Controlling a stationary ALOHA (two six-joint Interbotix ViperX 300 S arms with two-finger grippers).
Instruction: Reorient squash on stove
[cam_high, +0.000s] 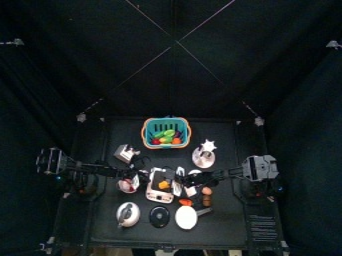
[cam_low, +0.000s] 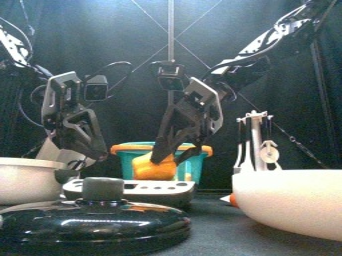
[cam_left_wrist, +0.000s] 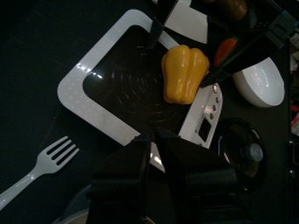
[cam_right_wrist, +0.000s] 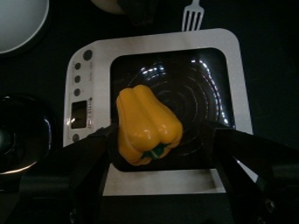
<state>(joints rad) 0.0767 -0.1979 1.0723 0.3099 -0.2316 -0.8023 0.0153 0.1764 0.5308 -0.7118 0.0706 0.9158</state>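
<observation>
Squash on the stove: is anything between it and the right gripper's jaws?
Nothing visible. The squash lies bare on the stove, and the right gripper hangs right over it, jaws open, one on each side.

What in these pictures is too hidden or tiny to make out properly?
- Top view: squash and stove are too small, partly under the arms.
- Front view: the stove is partly hidden behind the dark lid.

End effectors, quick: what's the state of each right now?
Left end effector: closed, holding nothing.
Right end effector: open wide, jaws either side of the squash on the stove, not gripping.
</observation>
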